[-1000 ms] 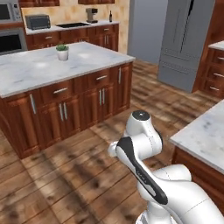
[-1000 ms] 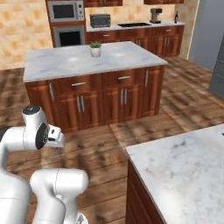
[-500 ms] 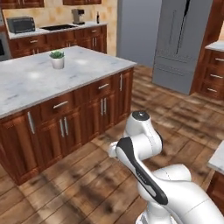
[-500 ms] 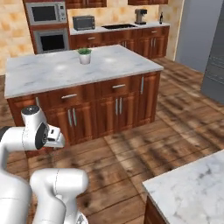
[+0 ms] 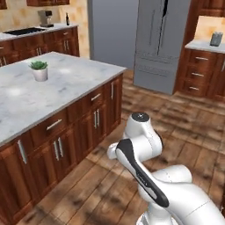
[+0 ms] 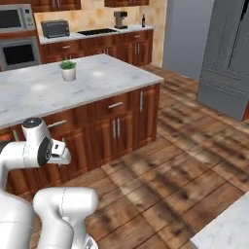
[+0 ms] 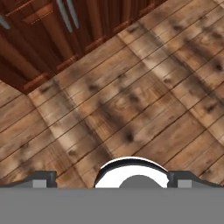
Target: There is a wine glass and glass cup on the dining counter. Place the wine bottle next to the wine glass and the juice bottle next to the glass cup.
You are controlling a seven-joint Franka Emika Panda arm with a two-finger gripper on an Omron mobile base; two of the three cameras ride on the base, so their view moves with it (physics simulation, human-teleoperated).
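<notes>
A marble island (image 5: 52, 94) carrying 1 potted plant (image 5: 40, 70) stands ahead; a dark bottle (image 6: 143, 20), perhaps wine, sits far back. The view has swung toward the fridge (image 5: 160, 41). Gripper (image 7: 111, 179) fingers spread, empty.

Potted plant (image 5: 39, 70) on marble island (image 5: 79, 83); possibly a toaster (image 6: 55, 28)

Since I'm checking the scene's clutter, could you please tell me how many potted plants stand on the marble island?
1: a small green plant in a white pot stands on the marble island top, toward its far end from the robot; nothing on the top could hide another.
</notes>
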